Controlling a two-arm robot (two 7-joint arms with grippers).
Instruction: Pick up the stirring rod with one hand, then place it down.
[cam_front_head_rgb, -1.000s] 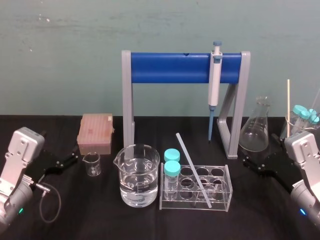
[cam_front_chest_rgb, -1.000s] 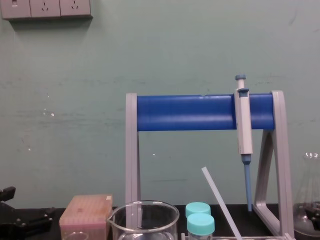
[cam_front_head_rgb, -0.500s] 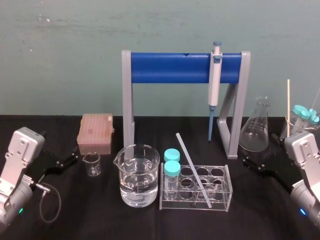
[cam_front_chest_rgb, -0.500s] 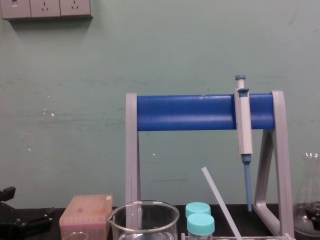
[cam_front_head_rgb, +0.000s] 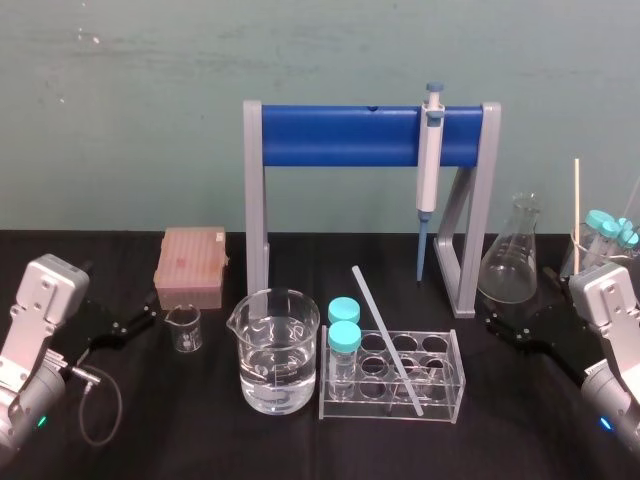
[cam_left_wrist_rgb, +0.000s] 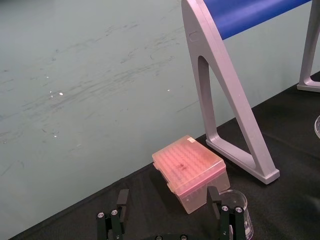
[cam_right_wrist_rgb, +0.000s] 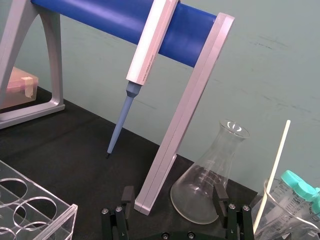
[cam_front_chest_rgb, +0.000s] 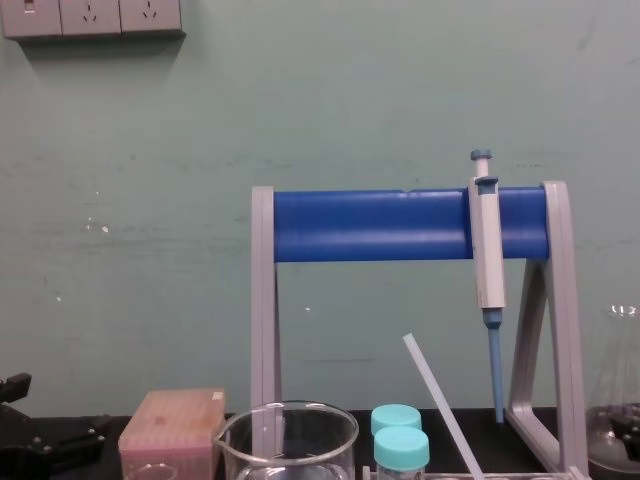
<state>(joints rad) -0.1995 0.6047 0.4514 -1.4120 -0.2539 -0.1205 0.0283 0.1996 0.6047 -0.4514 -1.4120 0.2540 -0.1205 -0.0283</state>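
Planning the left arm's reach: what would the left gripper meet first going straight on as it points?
Probably the pink tip box, centred ahead of the open left gripper in its wrist view. The small beaker stands nearer, just off that line, and might be clipped first; depth is unclear.

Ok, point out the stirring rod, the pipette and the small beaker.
stirring rod (cam_front_head_rgb: 378, 320), head view, middle of the shaft.
pipette (cam_front_head_rgb: 429, 160), head view, grey body.
small beaker (cam_front_head_rgb: 184, 328), head view, front glass wall.
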